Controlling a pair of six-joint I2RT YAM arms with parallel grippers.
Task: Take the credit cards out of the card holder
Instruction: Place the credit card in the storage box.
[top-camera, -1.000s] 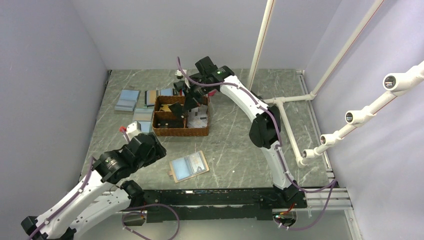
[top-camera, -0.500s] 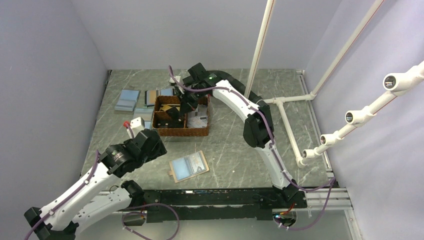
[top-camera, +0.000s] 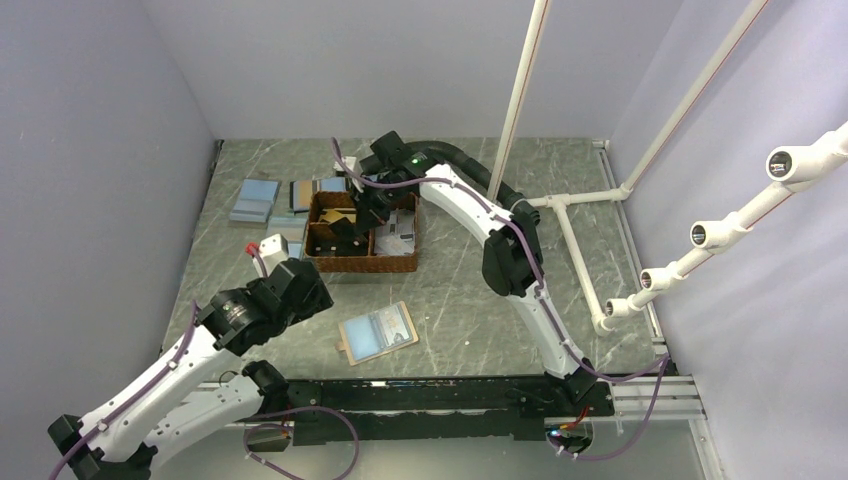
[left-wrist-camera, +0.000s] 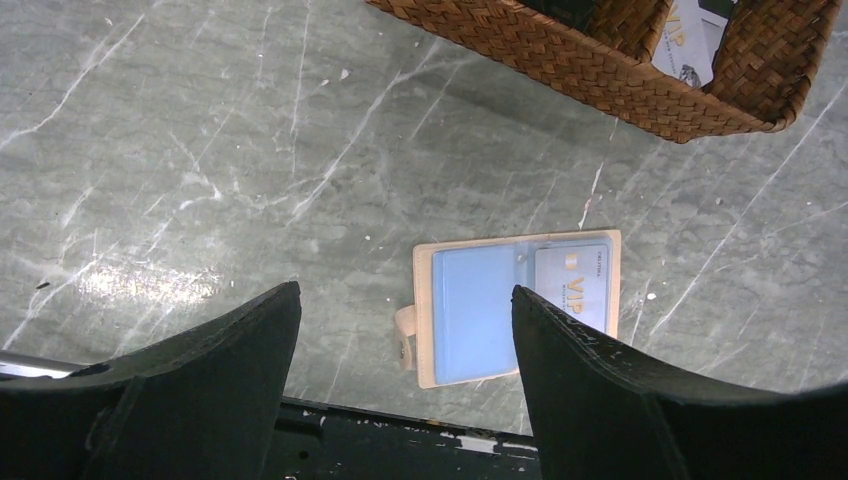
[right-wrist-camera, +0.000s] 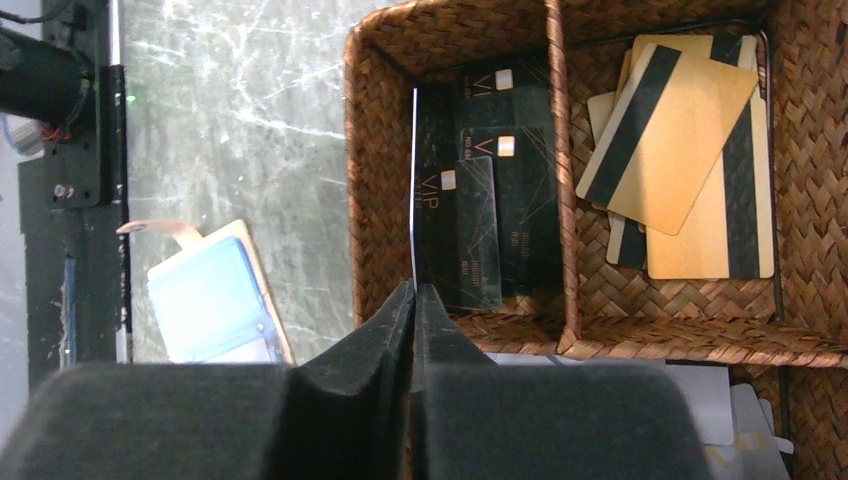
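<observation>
The card holder (top-camera: 378, 333) lies open on the table, tan-rimmed with light blue inner faces. In the left wrist view (left-wrist-camera: 515, 305) its right pocket holds a light blue VIP card (left-wrist-camera: 572, 285). My left gripper (top-camera: 300, 285) is open and empty above the table, left of the holder (left-wrist-camera: 405, 290). My right gripper (top-camera: 355, 220) is over the brown woven basket (top-camera: 360, 262). It is shut on a card seen edge-on (right-wrist-camera: 414, 200), above the compartment of black cards (right-wrist-camera: 490, 200). The holder also shows in the right wrist view (right-wrist-camera: 215, 300).
The basket (right-wrist-camera: 365, 150) also holds gold cards with black stripes (right-wrist-camera: 680, 150) and white cards (top-camera: 397, 235). Plain light blue flat rectangles (top-camera: 255, 200) lie at the far left behind it. White pipes (top-camera: 575, 230) stand at the right. A black rail (top-camera: 420, 395) runs along the near edge.
My right gripper has moved left and lower over the basket with the card. My left arm shifted slightly forward, then stayed put. The card holder has not moved.
</observation>
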